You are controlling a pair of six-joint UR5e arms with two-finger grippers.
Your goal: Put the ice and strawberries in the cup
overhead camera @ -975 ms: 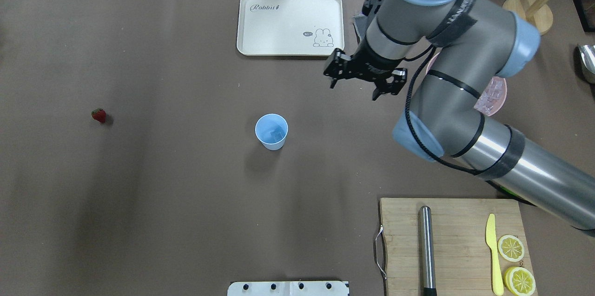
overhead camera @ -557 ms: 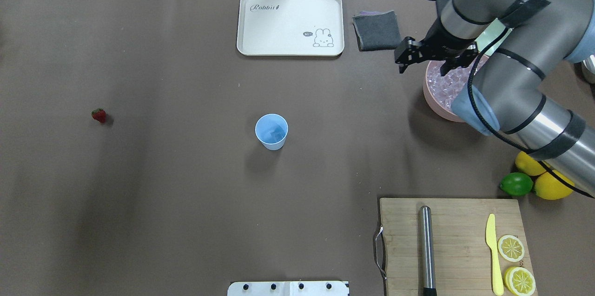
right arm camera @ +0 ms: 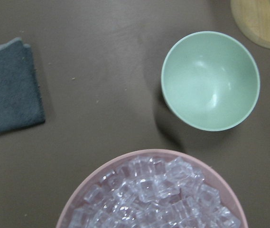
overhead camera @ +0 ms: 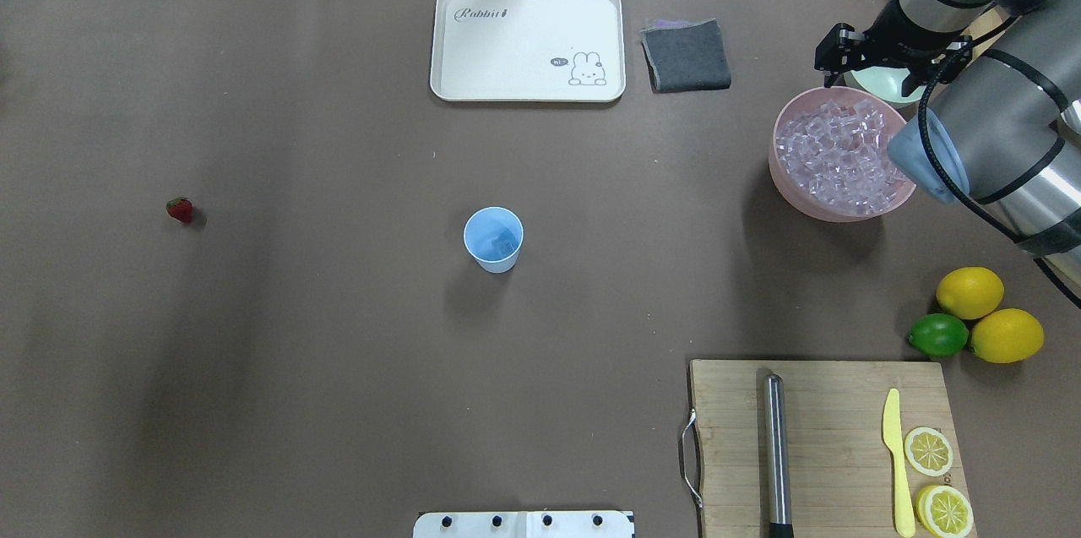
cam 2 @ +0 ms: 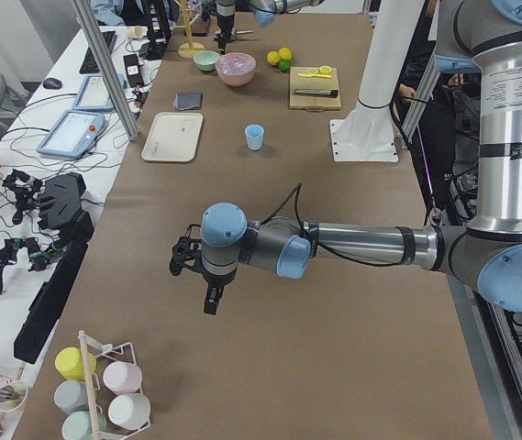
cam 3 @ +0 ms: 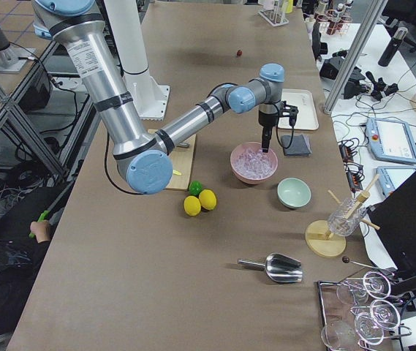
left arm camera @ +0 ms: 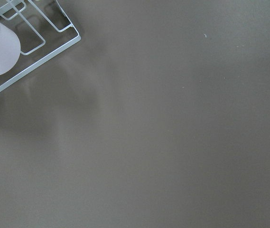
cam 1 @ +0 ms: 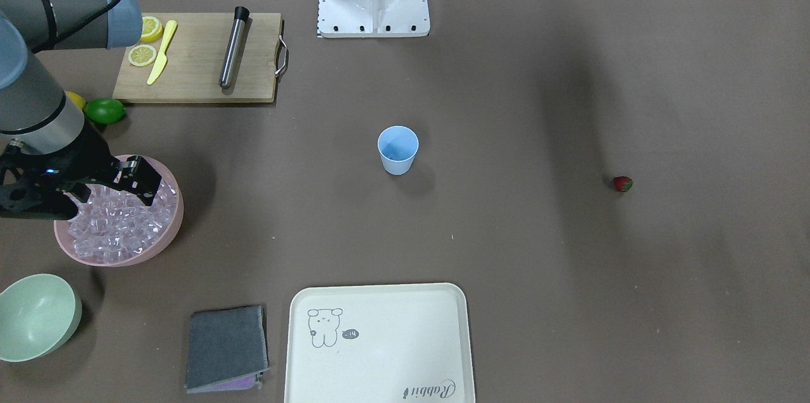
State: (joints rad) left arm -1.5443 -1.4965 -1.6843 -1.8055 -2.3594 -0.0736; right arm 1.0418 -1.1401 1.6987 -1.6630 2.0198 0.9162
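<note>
Brown table; cream tray, grey cloth beyond cup; right gripper splayed above ice; left gripper state unclear.

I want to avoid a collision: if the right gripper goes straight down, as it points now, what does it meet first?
Most likely the ice in the pink bowl, near the rim on the mint-green bowl's side. The right gripper hangs open above it; exact depth is unclear.
</note>
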